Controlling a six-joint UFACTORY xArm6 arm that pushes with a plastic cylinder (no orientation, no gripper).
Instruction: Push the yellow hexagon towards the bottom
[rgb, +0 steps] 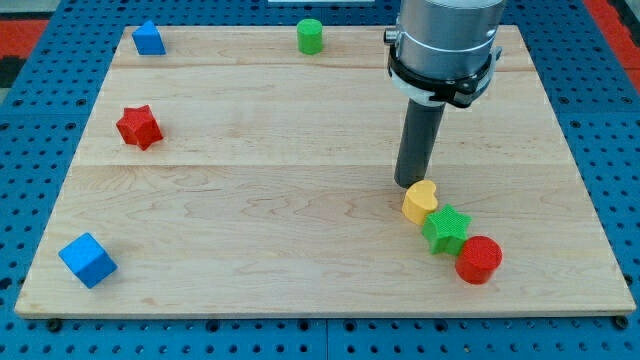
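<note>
The tip (411, 185) is seen resting on the counter (300, 200), just above the yellow hexagon (420, 201) and touching or nearly touching its upper-left edge. The end effector is a plain rod; no jaws are present to spread or close. The yellow hexagon is noted as low, rounded and glossy, lying right of centre. Its lower-right side touches a green star (446, 229), against which a red cylinder (478, 259) is set.
</note>
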